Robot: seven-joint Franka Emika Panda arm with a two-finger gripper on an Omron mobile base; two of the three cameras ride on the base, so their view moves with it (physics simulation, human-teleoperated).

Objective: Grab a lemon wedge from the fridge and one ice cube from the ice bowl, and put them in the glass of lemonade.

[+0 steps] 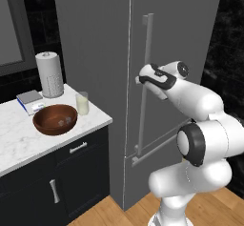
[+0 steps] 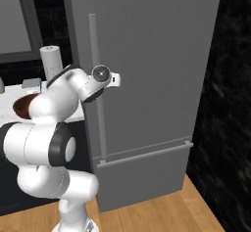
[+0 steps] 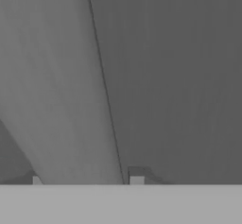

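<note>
Grey steel is presented by the fridge (image 1: 167, 53) in the left base view, its door closed and its long vertical bar handle (image 1: 144, 84) in front. The gripper (image 1: 139, 80) is seen against this handle at about mid-height; its fingers are hidden by the hand, so their opening cannot be told. On the white marble counter (image 1: 28, 139) to the left, the ice bowl (image 1: 55, 119) is noted with the glass of lemonade (image 1: 83, 103) just beside its right rim. A paper towel roll (image 1: 49, 75) stands behind.

In the right base view, the hand is observed beside the handle (image 2: 96, 86).

In the hand view, two fingertips (image 3: 136, 179) are seen apart, with the broad pale bar between them. No firm grasp is confirmed.
</note>
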